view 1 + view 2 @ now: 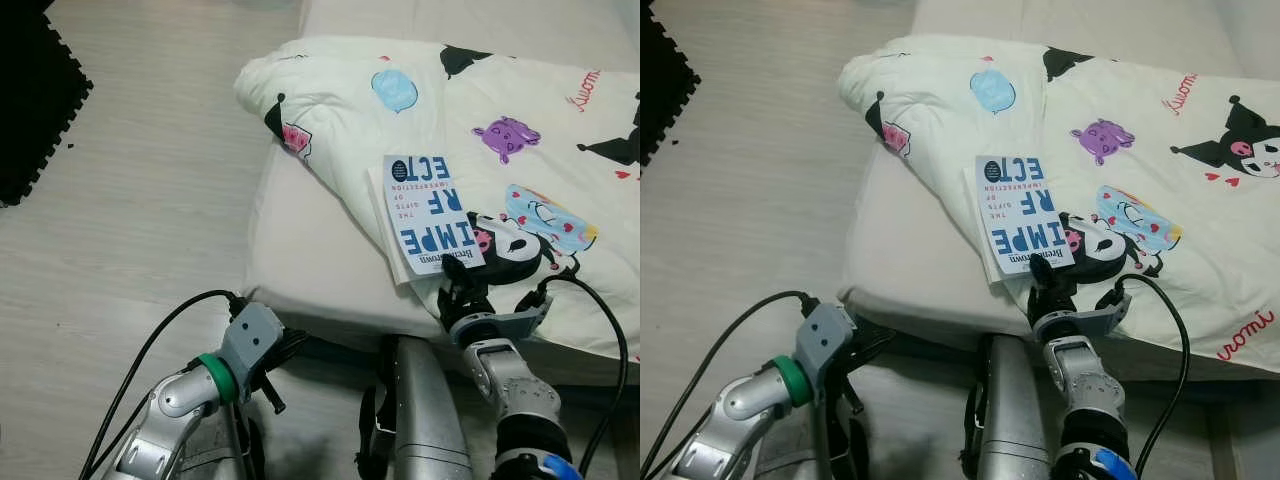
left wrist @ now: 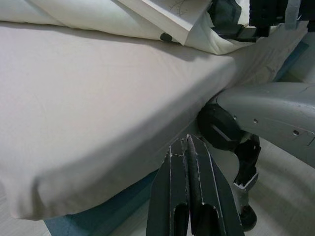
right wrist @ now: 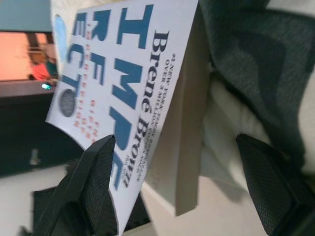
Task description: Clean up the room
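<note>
Cream bed (image 1: 300, 260) under cartoon-print quilt (image 1: 480, 110), white-and-blue book (image 1: 428, 212) on top

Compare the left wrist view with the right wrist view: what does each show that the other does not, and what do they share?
The left wrist view alone shows the left gripper with fingers pressed together, low beside the mattress edge. The right wrist view alone shows the right gripper open, its fingers either side of the book, whose cover lettering is readable. Both show the book and the quilt under it.

Book (image 1: 426, 213) on blanket (image 1: 520, 110), atop mattress (image 1: 300, 250)
</note>
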### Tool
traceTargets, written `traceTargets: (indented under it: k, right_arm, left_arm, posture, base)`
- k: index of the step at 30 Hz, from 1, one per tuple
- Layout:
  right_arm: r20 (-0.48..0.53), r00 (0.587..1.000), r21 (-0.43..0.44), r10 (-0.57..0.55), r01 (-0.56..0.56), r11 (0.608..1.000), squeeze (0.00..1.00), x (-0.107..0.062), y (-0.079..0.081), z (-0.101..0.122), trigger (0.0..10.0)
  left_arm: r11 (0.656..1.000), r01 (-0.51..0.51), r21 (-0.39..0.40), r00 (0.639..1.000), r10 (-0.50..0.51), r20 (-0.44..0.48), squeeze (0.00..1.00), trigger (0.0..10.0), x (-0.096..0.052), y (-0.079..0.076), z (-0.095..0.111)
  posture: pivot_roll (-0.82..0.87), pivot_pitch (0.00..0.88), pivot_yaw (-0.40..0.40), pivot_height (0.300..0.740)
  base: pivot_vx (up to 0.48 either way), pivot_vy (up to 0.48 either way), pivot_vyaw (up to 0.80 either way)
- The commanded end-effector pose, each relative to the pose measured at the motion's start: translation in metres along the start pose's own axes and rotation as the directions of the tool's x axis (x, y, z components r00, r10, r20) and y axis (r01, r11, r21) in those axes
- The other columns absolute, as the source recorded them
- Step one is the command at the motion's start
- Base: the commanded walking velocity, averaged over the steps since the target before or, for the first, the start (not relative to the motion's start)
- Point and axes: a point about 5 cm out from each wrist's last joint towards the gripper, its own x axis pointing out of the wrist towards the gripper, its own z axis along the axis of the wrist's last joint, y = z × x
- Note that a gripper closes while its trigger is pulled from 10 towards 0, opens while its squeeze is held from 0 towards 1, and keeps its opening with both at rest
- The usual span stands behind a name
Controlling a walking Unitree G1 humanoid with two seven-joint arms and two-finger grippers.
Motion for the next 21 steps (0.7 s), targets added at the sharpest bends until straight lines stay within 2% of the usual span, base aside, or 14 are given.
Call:
traceTargets:
  k: [1, 2, 4, 10, 14, 21]
  right_arm:
    - [-0.007, 1.000, 0.044, 0.007, -0.006, 0.999, 1.00, -0.004, -0.005, -0.004, 10.0]
    - [-0.007, 1.000, 0.044, 0.007, -0.006, 0.999, 1.00, -0.004, -0.005, -0.004, 10.0]
    - [-0.031, 0.996, 0.076, 0.088, -0.086, 0.993, 1.00, -0.003, 0.007, -0.007, 10.0]
    - [-0.062, 0.991, 0.067, 0.120, -0.115, 0.991, 1.00, -0.003, 0.011, -0.010, 10.0]
    - [-0.116, 0.986, -0.063, 0.118, -0.126, 0.990, 1.00, -0.006, 0.013, -0.010, 10.0]
    - [-0.093, 0.993, -0.110, 0.067, -0.077, 0.991, 1.00, -0.006, 0.006, -0.006, 10.0]
  left_arm:
    - [1.000, 0.025, -0.016, 0.999, -0.026, -0.031, 0.00, 10.0, -0.002, -0.006, -0.007]
    - [1.000, 0.025, -0.016, 0.999, -0.026, -0.031, 0.00, 10.0, -0.002, -0.006, -0.007]
    - [0.999, 0.030, -0.018, 0.999, -0.030, -0.032, 0.00, 10.0, -0.003, -0.007, -0.008]
    - [0.999, 0.035, -0.018, 0.999, -0.036, -0.035, 0.00, 10.0, -0.003, -0.007, -0.008]
    - [0.999, 0.037, -0.018, 0.999, -0.038, -0.038, 0.00, 10.0, -0.004, -0.008, -0.009]
    - [0.999, 0.040, -0.016, 0.998, -0.041, -0.041, 0.00, 10.0, -0.005, -0.008, -0.010]
  posture:
    - [0.08, 0.282, 0.035, 0.560]
    - [0.08, 0.282, 0.035, 0.560]
    - [0.08, 0.282, 0.033, 0.560]
    - [0.08, 0.281, 0.032, 0.560]
    - [0.08, 0.275, 0.029, 0.560]
    - [0.08, 0.271, 0.031, 0.560]
  base:
    - [0.000, 0.000, 0.00]
    - [0.000, 0.000, 0.00]
    - [0.000, 0.000, 0.00]
    - [0.000, 0.000, 0.00]
    - [0.000, 0.000, 0.00]
    - [0.000, 0.000, 0.00]
